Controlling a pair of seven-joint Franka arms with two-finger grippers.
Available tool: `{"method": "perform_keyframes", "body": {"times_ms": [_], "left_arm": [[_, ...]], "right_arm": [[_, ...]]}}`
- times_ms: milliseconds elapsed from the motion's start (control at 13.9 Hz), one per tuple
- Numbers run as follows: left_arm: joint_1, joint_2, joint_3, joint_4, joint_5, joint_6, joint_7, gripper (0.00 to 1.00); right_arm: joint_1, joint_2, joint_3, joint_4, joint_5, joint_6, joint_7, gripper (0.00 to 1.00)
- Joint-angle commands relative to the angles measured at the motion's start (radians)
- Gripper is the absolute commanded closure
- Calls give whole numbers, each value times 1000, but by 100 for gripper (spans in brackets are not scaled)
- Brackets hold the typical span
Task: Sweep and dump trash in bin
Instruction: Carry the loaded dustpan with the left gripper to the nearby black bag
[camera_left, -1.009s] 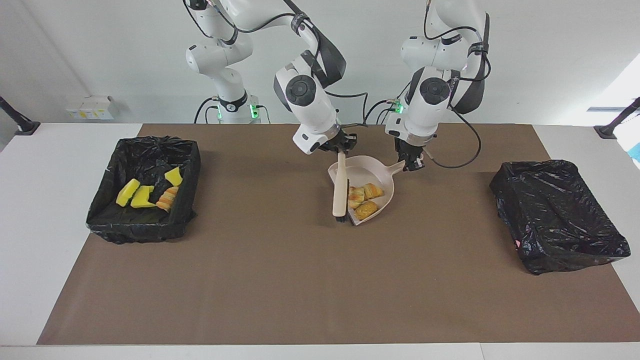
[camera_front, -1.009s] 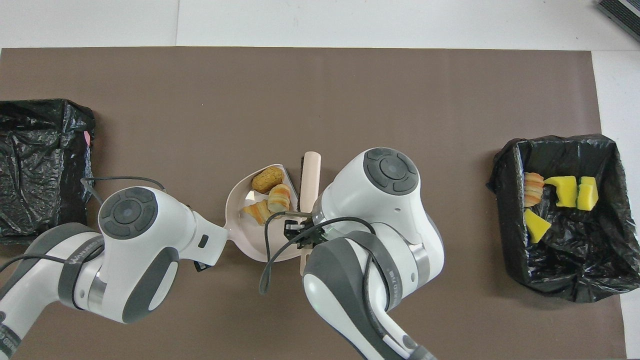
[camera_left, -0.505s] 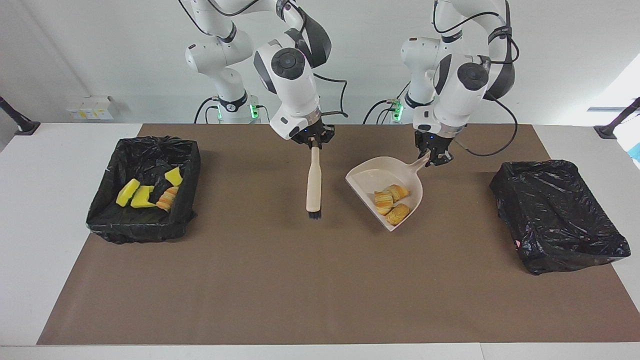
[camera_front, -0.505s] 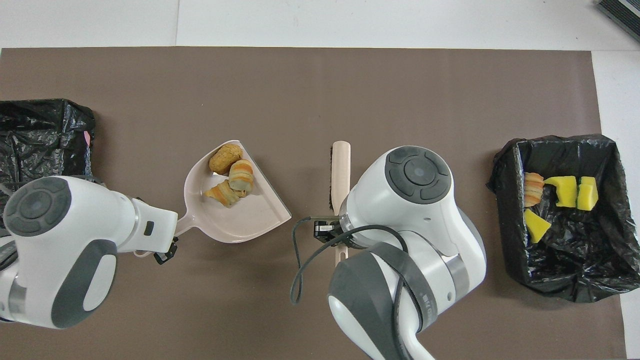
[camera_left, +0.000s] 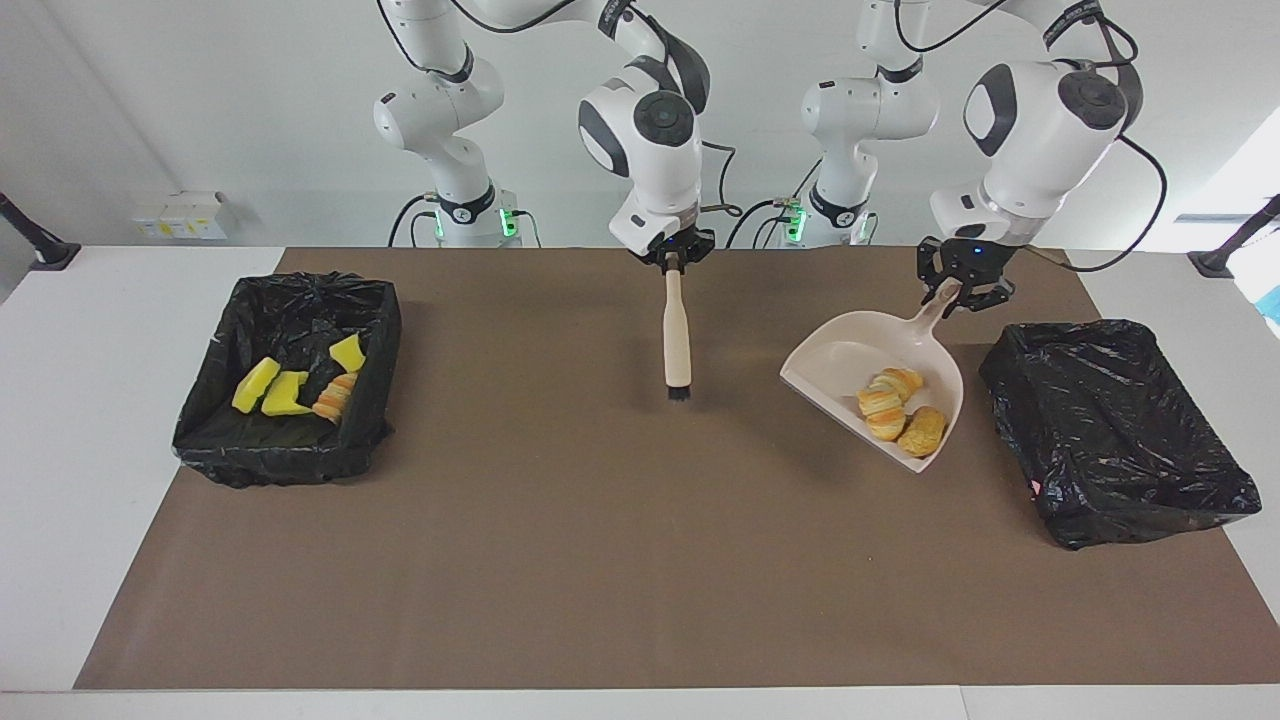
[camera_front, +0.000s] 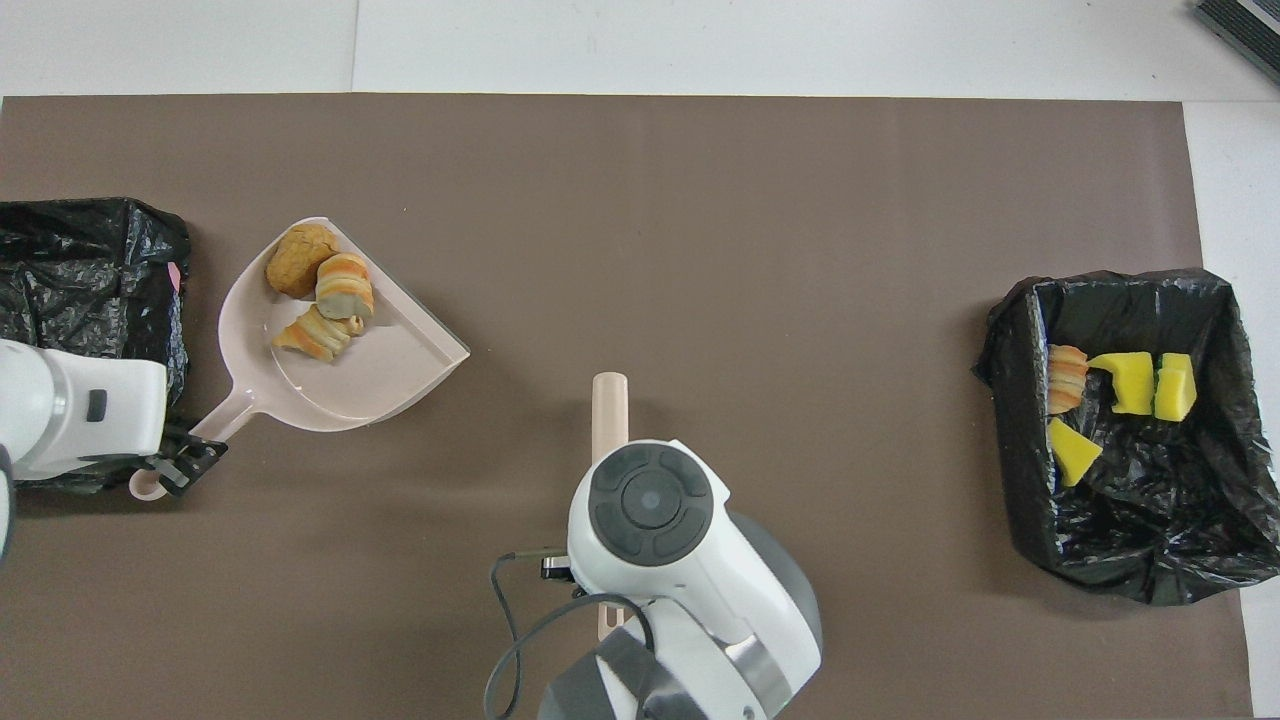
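open brown mat (camera_left: 560, 540) between two black-lined bins (camera_left: 290, 380) (camera_left: 1115, 430); raised brush (camera_left: 678, 335) midway, raised dustpan (camera_left: 880, 385) beside the left arm's bin

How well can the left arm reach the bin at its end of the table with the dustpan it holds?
Probably yes. The left hand grips the dustpan by its handle and holds it raised right beside that bin. Nothing lies between them, and the bin's top is open. Three bread lumps lie in the pan.

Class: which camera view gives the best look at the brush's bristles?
The facing view: the brush hangs from the right tool, dark bristles showing at its lower end. In the overhead view the arm covers most of the brush; no bristles show.
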Motion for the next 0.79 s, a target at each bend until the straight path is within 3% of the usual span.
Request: {"method": "perform_keyframes", "body": {"times_ms": [0,288,577,721], "left_arm": [[150,42,-9,63,-14,-26,24,100],[387,109,-9,198,25,-62,299,100],[492,138,-9,275,297,-92,400,100],[514,170,-9,324,409,-89,455,100]], "right_arm": [[76,-28,0,-67,-35,51,97,100],[150,-22,0,-165,-35,195,160,100],[185,-35,0,-210,-64,196,162,99],[202,-49,0,-225,-72,197,163,92]]}}
